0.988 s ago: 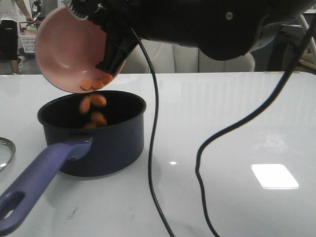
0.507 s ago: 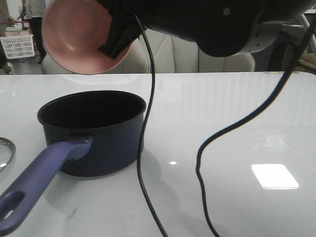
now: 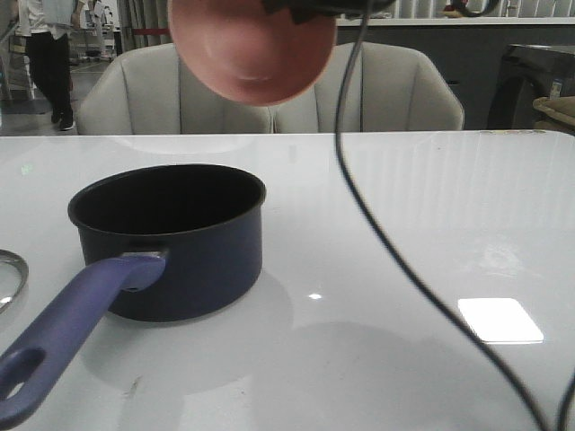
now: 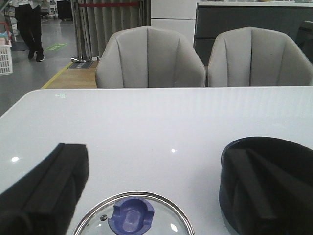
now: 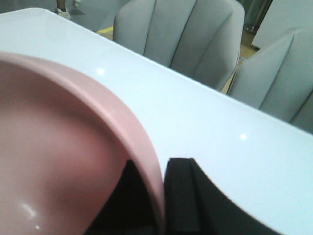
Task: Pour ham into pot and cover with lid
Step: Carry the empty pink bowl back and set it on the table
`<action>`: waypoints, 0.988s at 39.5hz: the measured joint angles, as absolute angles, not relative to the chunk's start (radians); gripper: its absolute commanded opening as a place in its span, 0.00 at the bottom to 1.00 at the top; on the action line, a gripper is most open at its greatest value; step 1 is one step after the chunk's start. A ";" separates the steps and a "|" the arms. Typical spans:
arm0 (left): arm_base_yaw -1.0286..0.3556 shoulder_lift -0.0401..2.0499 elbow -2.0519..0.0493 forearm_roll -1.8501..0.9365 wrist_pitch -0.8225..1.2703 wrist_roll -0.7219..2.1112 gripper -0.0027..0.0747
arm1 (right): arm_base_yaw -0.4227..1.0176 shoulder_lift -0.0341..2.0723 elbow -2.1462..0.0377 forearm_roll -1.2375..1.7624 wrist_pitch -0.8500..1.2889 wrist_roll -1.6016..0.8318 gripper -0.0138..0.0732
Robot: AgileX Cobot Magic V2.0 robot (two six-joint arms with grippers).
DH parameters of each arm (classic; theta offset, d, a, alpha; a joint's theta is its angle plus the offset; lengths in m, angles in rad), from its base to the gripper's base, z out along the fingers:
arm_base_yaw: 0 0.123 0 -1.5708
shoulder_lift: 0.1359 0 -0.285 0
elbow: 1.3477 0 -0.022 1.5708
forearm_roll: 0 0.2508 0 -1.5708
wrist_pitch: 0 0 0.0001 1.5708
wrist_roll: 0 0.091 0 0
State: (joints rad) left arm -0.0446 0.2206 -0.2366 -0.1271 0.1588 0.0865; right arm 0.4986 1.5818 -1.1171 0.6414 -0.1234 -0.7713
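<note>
The dark navy pot (image 3: 171,238) stands at the table's left, its periwinkle handle (image 3: 67,328) pointing toward the near edge. No ham shows; the pot's inside is dark from this angle. High above and behind the pot hangs a pink bowl (image 3: 252,45), and my right gripper (image 5: 161,171) is shut on its rim (image 5: 142,142). The bowl's visible inside (image 5: 58,166) is bare. The glass lid (image 4: 142,200) with its blue knob (image 4: 131,217) lies flat left of the pot (image 4: 274,152). My left gripper (image 4: 156,155) hovers open over it, fingers (image 4: 46,191) wide on either side.
A black cable (image 3: 395,251) hangs from the right arm across the table's right half. The lid's steel rim (image 3: 9,269) peeks in at the far left edge. Grey chairs (image 3: 368,90) stand behind the white table (image 3: 422,197).
A second ago ham pieces were dropping from the tilted bowl into the pot. Since then the right arm has lifted the bowl up and to the right, partly out of the front view.
</note>
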 measured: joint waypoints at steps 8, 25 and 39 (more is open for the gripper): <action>-0.045 0.221 -0.237 -0.127 0.159 0.087 0.80 | 0.308 1.507 -1.120 0.679 0.186 -0.769 0.32; -0.045 0.221 -0.237 -0.127 0.159 0.087 0.80 | 0.110 1.503 -1.121 0.457 0.602 -0.568 0.32; -0.045 0.221 -0.237 -0.127 0.159 0.087 0.80 | 0.103 1.629 -1.126 0.151 0.760 -0.191 0.32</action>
State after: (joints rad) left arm -0.0446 0.2206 -0.2366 -0.1271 0.1588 0.0865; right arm 0.1034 1.6294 -1.1263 0.1511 0.7599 -0.1906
